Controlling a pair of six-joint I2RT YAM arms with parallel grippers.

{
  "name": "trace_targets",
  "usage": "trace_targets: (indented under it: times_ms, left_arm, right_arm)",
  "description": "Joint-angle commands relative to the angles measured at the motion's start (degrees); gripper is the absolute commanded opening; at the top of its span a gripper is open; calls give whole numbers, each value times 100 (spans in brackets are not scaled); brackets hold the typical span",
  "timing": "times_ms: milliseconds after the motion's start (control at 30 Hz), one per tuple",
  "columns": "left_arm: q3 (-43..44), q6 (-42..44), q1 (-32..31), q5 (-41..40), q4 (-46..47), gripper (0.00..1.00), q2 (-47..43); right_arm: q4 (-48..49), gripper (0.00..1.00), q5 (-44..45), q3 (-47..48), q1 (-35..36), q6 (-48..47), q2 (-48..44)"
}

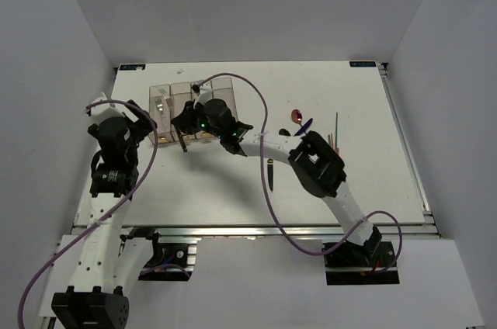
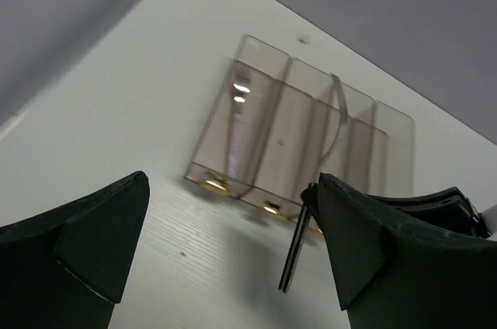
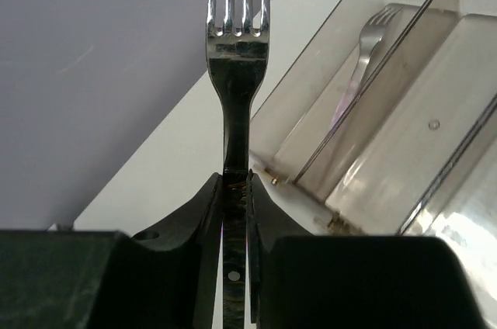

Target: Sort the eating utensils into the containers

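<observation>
The right gripper is pinched narrow on the handle of a silver fork. Its two fingers press the shaft from either side, and the tines stick out beyond the fingertips, away from the wrist. Seen from above, this gripper hangs over the near part of the clear bins, a joined row of four at the far left of the table. The fork's dark handle end shows just near of the bins' near edge; whether it touches the plastic or the table cannot be told. A second fork lies inside the leftmost bin, tines toward the far end. Small gold tabs sit at the bins' near ends. The left gripper is spread wide and holds nothing, standing to the left of the bins and pointed toward them. The other utensils lie on the right half of the table, well apart from the bins. A pink-red-bowled spoon has a blue knife just beside it, and a green chopstick and an orange chopstick lie a little farther right. Nearer the arms, toward the middle of the table, lies a dark utensil, too small to tell knife from spoon.
</observation>
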Motion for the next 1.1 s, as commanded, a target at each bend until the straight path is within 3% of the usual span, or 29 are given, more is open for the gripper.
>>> trace_targets:
  times_ms: [0,167,233,367,500,567,700,800,933,1067]
  left_arm:
    - [321,-48,16,1666,183,98,137]
    - [542,-1057,16,3528,919,98,540]
    - [586,-1252,16,3610,1079,98,777]
    - [437,-1639,16,3829,1456,85,902]
    - [235,-2026,16,4653,2554,81,954]
    - [199,-2097,16,4735,2652,73,989]
    - [208,-1939,16,4788,2442,42,1042]
    - [217,-1878,16,4876,2319,35,1077]
    - [409,-1430,16,4814,1836,0,1235]
    - [647,-658,16,4613,1387,0,1385]
  right_arm:
    - [379,0,305,-537,151,-730,-1449]
    - [-168,0,553,-1372,423,-1241,-2434]
    - [-186,0,808,-1593,555,-1381,-2742]
    - [-422,0,1037,-1770,670,-1478,-3015]
    - [-721,0,1292,-1656,766,-1593,-3042]
    - [-748,0,1319,-1717,766,-1627,-3094]
    - [-704,0,1424,-1893,766,-1610,-3156]
    - [-722,0,1433,-1867,766,-1637,-3112]
    - [-731,0,1459,-1823,766,-1654,-3068]
    - [-722,0,1407,-1875,758,-1716,-3129]
